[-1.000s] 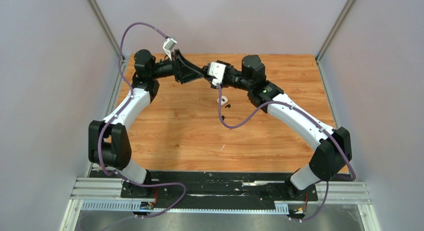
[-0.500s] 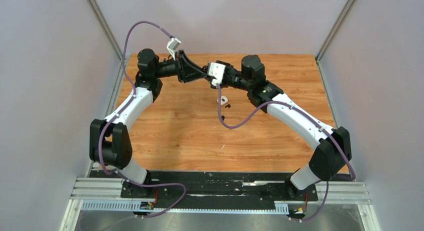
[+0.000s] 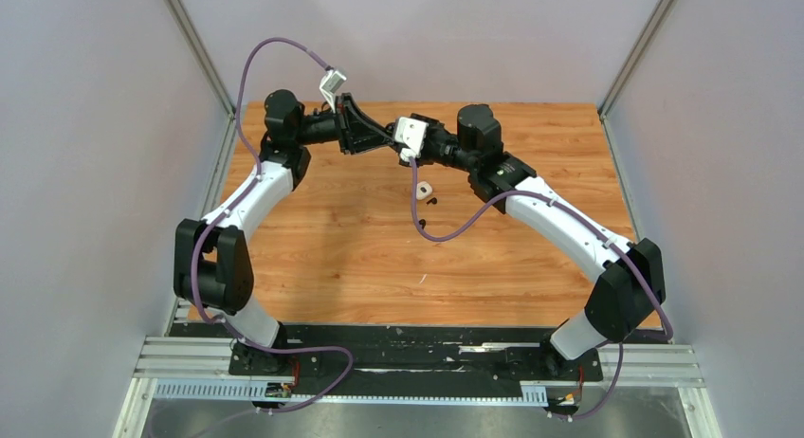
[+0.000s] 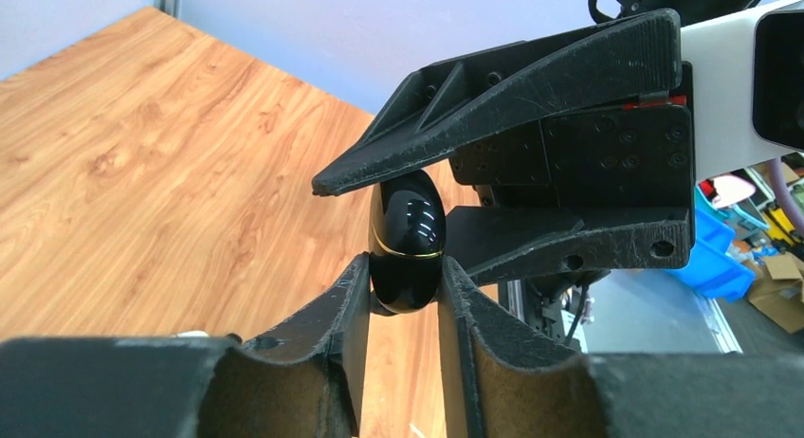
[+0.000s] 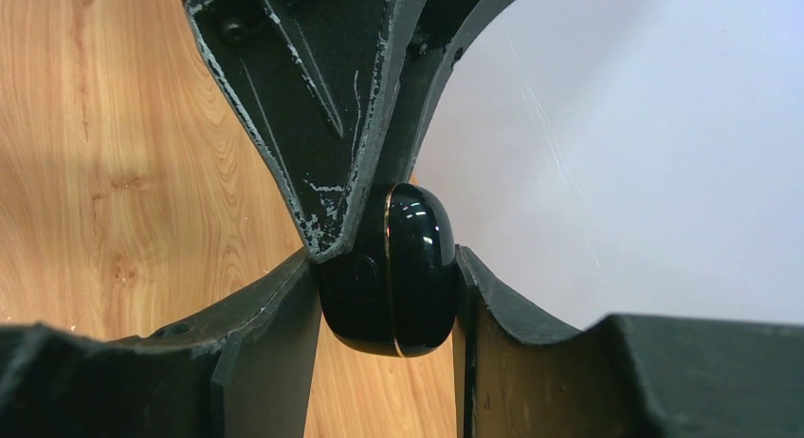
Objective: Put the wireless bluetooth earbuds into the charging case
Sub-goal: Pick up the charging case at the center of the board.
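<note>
- Two arms meet above the far middle of the table [image 3: 322, 239], in the upper centre of the top view. The left gripper [image 3: 382, 135] and right gripper [image 3: 392, 140] are tip to tip there, raised off the wood.
- Top view, just below that junction: a small white piece [image 3: 423, 189] lies on the table with dark specks [image 3: 431, 200] just beside it, toward its lower right. All are too small to identify.
- Top view, lower centre: a pale sliver [image 3: 422, 279] lies alone on the wood, well apart from the white piece.
- Left wrist view, centre: a glossy black case [image 4: 408, 239] with a thin gold seam stands upright between this gripper's two fingers [image 4: 353, 310]. Both fingers touch its lower sides, but the left gripper is not clenched on the case.
- Left wrist view, upper right: the right gripper's fingers enter from the right. One lies over the top of the case and the other against its right flank.
- Right wrist view, centre: the same case sits between this gripper's own fingers [image 5: 275, 343], in contact on both sides. The right gripper is clamped on the case.
- Right wrist view, top: the left gripper's fingers reach down from above and touch the upper left of the case. The case is clear of the table.
</note>
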Robot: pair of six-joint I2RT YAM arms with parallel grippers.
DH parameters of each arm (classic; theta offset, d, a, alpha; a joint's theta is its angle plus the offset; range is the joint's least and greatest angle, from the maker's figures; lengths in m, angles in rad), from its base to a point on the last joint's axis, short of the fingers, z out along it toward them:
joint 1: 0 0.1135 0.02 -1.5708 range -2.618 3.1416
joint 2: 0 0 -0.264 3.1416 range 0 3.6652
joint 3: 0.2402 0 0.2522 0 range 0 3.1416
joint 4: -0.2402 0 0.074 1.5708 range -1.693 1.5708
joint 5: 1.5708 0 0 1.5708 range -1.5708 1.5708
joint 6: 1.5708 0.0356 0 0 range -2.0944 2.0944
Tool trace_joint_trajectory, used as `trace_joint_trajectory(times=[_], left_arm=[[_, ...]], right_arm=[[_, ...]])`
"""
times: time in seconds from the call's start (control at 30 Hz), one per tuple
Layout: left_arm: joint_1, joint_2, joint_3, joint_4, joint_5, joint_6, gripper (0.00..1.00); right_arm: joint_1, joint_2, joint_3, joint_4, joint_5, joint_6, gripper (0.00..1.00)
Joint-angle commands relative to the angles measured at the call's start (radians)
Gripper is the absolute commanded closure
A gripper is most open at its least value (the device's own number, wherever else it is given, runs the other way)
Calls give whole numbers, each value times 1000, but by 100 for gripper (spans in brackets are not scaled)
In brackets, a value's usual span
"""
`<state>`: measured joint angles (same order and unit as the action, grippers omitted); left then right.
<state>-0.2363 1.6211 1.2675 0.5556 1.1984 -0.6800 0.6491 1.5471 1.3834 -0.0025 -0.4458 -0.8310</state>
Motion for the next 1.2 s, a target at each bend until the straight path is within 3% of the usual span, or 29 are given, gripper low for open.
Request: trace_joint_trajectory(times=[0.0,0.2,0.37,0.6,1.17], left_arm=[[-29,12,48,75,36,-31,57],[-29,26,56,90,43,-57,52],[-29,26,55,86,49,-50,58],[-22,8,30,88,32,-55,48],[22,17,36,110,31,-121,53]], right_arm=[[21,5,22,57,-47,-12,70],[21,1,15,70,-41,-12,70],[21,-3,9,87,-26,0,70],[21,4,15,163,74,43,71],[21,3,6,216,126,41,71]])
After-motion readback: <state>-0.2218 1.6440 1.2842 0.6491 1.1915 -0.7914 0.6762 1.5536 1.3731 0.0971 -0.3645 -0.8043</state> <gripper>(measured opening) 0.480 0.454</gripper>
